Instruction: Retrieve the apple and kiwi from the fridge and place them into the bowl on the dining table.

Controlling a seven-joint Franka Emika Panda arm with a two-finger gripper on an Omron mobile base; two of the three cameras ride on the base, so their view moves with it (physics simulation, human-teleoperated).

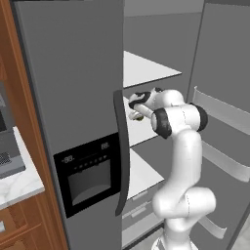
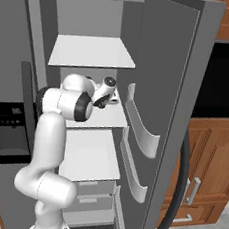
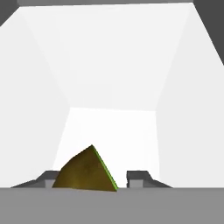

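The pincer [image 3: 89, 183] is seen reached into the open fridge [image 1: 73, 73] at the middle white shelf [image 2: 103, 116], with the olive-brown kiwi [image 3: 86, 170] lying between its two dark fingertips [image 3: 138, 177]; whether it is actually gripped cannot be told. In the left base view the kiwi [image 1: 139, 117] is glimpsed just under the hand. Pale characters are shown on the black dispenser panel [image 1: 90, 173], too blurred to be read.

Open fridge [image 2: 157, 66], white arm [image 2: 52, 129] reaching over middle shelf [image 2: 98, 117], wooden cabinets [image 2: 213, 168] right.
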